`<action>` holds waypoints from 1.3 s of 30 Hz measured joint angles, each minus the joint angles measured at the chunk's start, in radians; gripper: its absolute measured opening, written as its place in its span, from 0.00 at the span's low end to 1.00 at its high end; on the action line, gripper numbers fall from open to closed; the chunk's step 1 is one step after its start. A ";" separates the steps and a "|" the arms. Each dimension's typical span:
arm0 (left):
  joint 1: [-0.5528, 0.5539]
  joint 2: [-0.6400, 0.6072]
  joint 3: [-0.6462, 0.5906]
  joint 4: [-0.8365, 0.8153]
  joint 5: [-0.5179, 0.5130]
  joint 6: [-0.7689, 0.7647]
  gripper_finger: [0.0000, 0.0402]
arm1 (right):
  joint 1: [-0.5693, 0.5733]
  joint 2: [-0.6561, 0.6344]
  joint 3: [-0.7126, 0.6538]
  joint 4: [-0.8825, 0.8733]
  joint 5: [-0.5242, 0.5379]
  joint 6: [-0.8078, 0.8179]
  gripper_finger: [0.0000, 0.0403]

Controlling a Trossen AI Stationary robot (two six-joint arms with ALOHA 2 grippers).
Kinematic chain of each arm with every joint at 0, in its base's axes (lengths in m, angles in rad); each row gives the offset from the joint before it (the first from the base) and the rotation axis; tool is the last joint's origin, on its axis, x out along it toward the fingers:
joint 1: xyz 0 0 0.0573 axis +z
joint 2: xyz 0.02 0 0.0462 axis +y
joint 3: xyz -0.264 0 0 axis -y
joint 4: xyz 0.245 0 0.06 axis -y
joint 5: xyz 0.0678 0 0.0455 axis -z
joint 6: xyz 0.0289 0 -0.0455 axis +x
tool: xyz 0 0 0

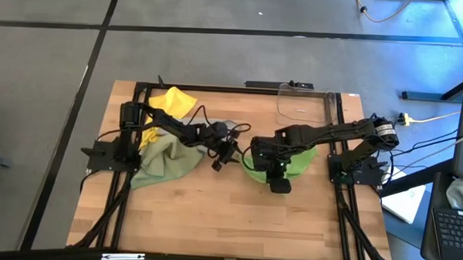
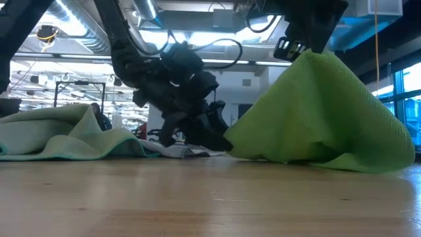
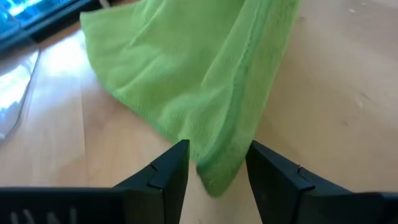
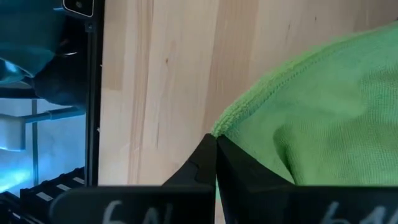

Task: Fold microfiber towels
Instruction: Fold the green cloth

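The bright green towel (image 2: 322, 112), on the table's right half, is lifted into a peak by the right gripper (image 4: 215, 146), pinched shut on its hem. A hanging corner lies between the spread left gripper (image 3: 216, 162); closing there seems required next.

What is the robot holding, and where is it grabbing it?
The right gripper pinches the bright green towel at its edge, lifting it into a tent. The left gripper holds nothing.

Even, bright overhead light; ceiling strip lights (image 2: 79, 20) glare in the low view (blue daylight cast right of them). Soft shadows. Table (image 2: 210, 204) foreground below them blurred.
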State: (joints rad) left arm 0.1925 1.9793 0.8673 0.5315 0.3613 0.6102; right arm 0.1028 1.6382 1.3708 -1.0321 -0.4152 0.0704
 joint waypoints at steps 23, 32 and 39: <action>-0.027 -0.093 0.001 -0.099 -0.112 0.002 0.00 | 0.011 0.000 -0.007 -0.001 0.003 0.057 0.05; -0.003 -0.407 0.000 -0.255 -0.299 0.079 0.00 | 0.074 0.000 -0.249 0.257 0.009 0.146 0.15; 0.017 -0.603 0.000 -0.301 -0.325 0.057 0.00 | 0.111 0.000 -0.499 0.420 0.056 0.272 0.13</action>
State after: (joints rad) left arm 0.2096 1.3759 0.8673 0.2307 0.0366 0.6674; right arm 0.2134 1.6382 0.8717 -0.6119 -0.3594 0.3427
